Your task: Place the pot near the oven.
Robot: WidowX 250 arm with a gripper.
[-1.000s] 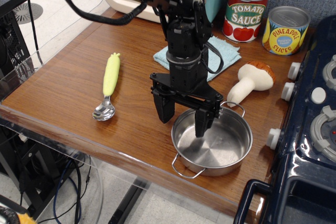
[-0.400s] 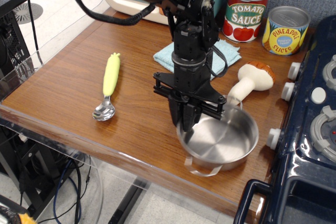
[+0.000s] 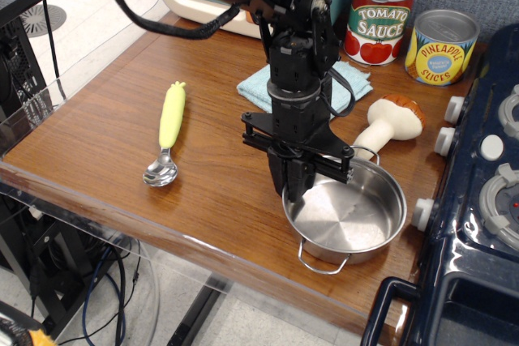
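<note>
Where wood table [image 3: 122, 119] ends, plexiglass.

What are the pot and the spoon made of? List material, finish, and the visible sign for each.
Pot: likely stainless steel, polished; mirror-like reflections inside.
Spoon: shiny metal bowl, probably steel, with a matte yellow-green handle that looks plastic.

Silver pot [image 3: 357, 220]; yellow-handled spoon [image 3: 166, 131]
</note>
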